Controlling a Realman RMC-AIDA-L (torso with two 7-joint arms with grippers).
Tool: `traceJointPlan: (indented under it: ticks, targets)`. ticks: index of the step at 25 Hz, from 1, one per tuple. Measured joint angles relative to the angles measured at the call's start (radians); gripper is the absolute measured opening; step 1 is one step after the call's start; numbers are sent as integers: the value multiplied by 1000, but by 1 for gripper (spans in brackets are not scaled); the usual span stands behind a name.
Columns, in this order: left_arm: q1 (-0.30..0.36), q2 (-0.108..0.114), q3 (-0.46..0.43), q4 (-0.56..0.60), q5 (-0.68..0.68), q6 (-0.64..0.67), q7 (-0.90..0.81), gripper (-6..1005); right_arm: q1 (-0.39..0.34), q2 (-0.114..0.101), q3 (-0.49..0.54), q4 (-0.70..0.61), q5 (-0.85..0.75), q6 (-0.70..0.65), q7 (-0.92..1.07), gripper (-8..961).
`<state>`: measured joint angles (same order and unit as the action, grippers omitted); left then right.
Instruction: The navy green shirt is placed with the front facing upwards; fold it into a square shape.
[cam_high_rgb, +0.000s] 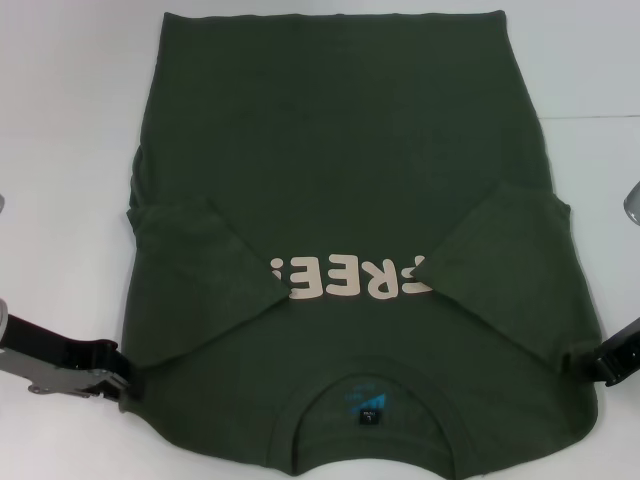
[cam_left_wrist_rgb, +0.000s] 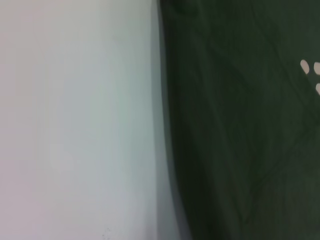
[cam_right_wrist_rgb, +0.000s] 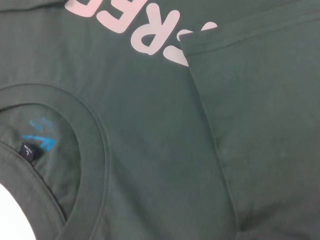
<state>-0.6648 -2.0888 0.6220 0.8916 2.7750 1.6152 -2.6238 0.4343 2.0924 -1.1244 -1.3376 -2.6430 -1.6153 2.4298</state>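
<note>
A white table (cam_high_rgb: 70, 120) surrounds the work on every side, and no other item lies on it. There is one garment, the navy green shirt (cam_high_rgb: 340, 160), spread front up across the middle of the table with its collar (cam_high_rgb: 370, 375) nearest the robot and its hem at the far edge. Both of its two sleeves are folded inward over the chest, each covering an end of the cream lettering (cam_high_rgb: 345, 280), so only the middle letters show in full. A small blue label (cam_right_wrist_rgb: 30, 150) sits inside the collar.

Two grippers are in view. The left gripper (cam_high_rgb: 122, 375) reaches in low from the left, lying nearly flat on the table with its tip at the shirt's left shoulder edge; whether it pinches cloth cannot be told. The right gripper (cam_high_rgb: 585, 362) comes in low from the right, its tip against the right shoulder edge; it grips the cloth there.
</note>
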Motion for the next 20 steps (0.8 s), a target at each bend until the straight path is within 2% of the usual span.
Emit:
traceJointPlan:
  ticks: [6, 12, 15, 20]
  targets:
    - [-3, 0, 7, 0, 0, 0, 0, 195, 1, 0, 0, 0, 0, 0, 0, 38]
    - [-1, -2, 6, 4, -3, 0, 28, 97, -2, 0, 8, 0, 14, 5, -2, 38]
    - [2, -2, -10, 5, -14, 0, 78, 95, -10, -1, 24, 0, 52, 8, -18, 37]
    - [10, 8, -102, -19, -61, 4, 224, 92, -15, 0, 140, 59, 129, 4, -116, 37]
